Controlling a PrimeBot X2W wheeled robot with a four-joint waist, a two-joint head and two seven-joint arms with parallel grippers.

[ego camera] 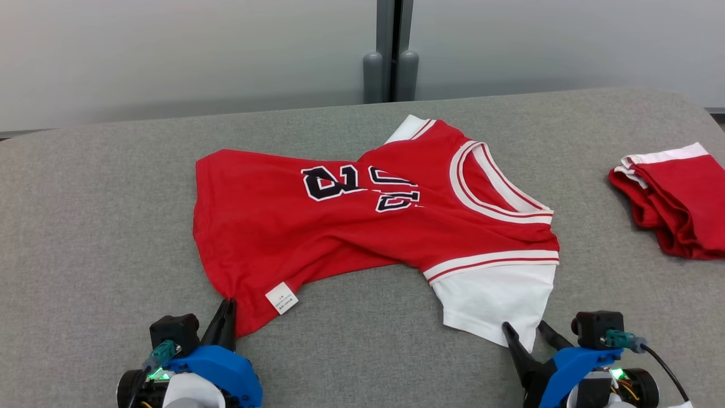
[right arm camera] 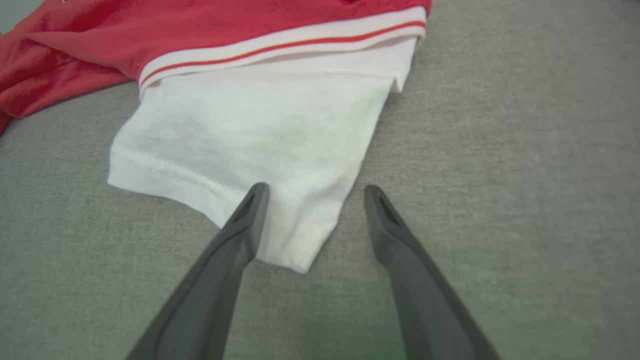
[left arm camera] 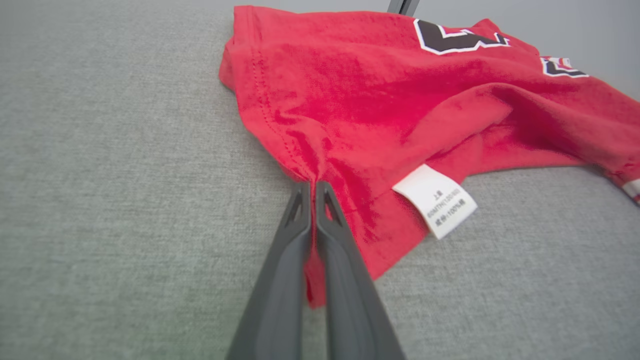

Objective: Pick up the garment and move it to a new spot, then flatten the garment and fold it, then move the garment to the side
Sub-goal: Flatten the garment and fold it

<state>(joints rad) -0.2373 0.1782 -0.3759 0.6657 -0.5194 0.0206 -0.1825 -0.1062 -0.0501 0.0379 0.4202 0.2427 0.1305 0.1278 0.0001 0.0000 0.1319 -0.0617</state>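
Lettering on the red knit jersey with white sleeves and striped trim [ego camera: 340, 232] is black with white edging: two large numerals across the chest. A crease runs through them and they lie sideways to the head view, so they cannot be read with certainty. A small white sewn-in label [ego camera: 281, 297] sticks out of the hem. In the left wrist view the label [left arm camera: 435, 201] carries fine grey print in three lines, mostly blurred, with "100%" just legible in the last.

The jersey lies spread but rumpled in the middle of the grey fabric-covered bench [ego camera: 85, 238], neck opening toward the right, hem toward the left. The left end effector [ego camera: 228, 306] is pressed together on the near hem corner, just beside the label; its wrist view shows red cloth caught between the two dark fingers. The right end effector [ego camera: 524, 327] is spread at the tip of the near white sleeve. Its wrist view shows one finger over the sleeve cloth and the other on bare bench beside it, pinching nothing. The head view also takes in a folded red-and-white garment [ego camera: 674, 198] at the bench's right edge, well apart from the jersey.
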